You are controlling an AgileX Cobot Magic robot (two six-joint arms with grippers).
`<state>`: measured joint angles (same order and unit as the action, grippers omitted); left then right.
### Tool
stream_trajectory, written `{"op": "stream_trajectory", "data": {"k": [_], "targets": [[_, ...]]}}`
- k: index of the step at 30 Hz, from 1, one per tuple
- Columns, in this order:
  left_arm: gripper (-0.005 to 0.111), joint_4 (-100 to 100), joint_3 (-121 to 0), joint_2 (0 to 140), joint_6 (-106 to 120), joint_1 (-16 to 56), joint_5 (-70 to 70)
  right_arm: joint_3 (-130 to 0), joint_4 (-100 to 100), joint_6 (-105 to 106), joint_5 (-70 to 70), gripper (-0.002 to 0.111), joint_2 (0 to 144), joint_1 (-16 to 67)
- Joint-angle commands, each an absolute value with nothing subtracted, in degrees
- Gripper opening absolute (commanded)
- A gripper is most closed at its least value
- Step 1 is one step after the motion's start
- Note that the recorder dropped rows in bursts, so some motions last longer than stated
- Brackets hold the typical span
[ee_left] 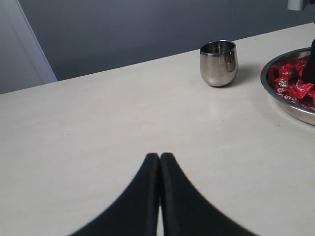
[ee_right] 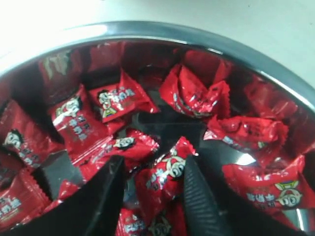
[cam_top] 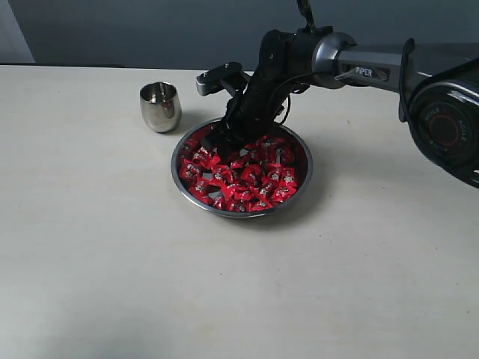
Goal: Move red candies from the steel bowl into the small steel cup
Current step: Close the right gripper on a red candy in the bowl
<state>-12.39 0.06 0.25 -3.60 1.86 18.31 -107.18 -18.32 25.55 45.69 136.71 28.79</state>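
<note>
A: Right gripper [ee_right: 152,162] fingers are standing apart around one candy [ee_right: 165,179], not clamping it; only its wrist view is showing this.

B: Outside, those tips are showing only as a dark shape. The bowl [cam_top: 303,179] is sitting on the table [cam_top: 90,262], heaped with candies [cam_top: 247,176].

A: The cup [cam_top: 160,107] is standing near it; its inside is hard to read.

B: Left gripper [ee_left: 160,157] fingers are pressing together on nothing, well apart from both.
</note>
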Motion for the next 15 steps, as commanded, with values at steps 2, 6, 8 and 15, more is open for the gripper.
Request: {"op": "stream_trajectory", "data": {"k": [2, 6, 8, 15], "targets": [[0.000, -12.52, 0.00, 0.00, -3.91, 1.88, 17.92, -107.65, -18.04, 25.30, 46.36, 0.039, 136.95, 28.68], [0.000, -12.52, 0.00, 0.00, -3.91, 1.88, 17.92, -107.65, -18.04, 25.30, 47.29, 0.013, 136.95, 28.68], [0.000, -12.52, 0.00, 0.00, -3.91, 1.88, 17.92, -107.70, -18.55, 25.13, 47.42, 0.000, 136.95, 28.68], [0.000, -12.52, 0.00, 0.00, -3.91, 1.88, 17.92, -107.70, -18.53, 25.13, 48.61, 0.000, 134.61, 28.68]]}}
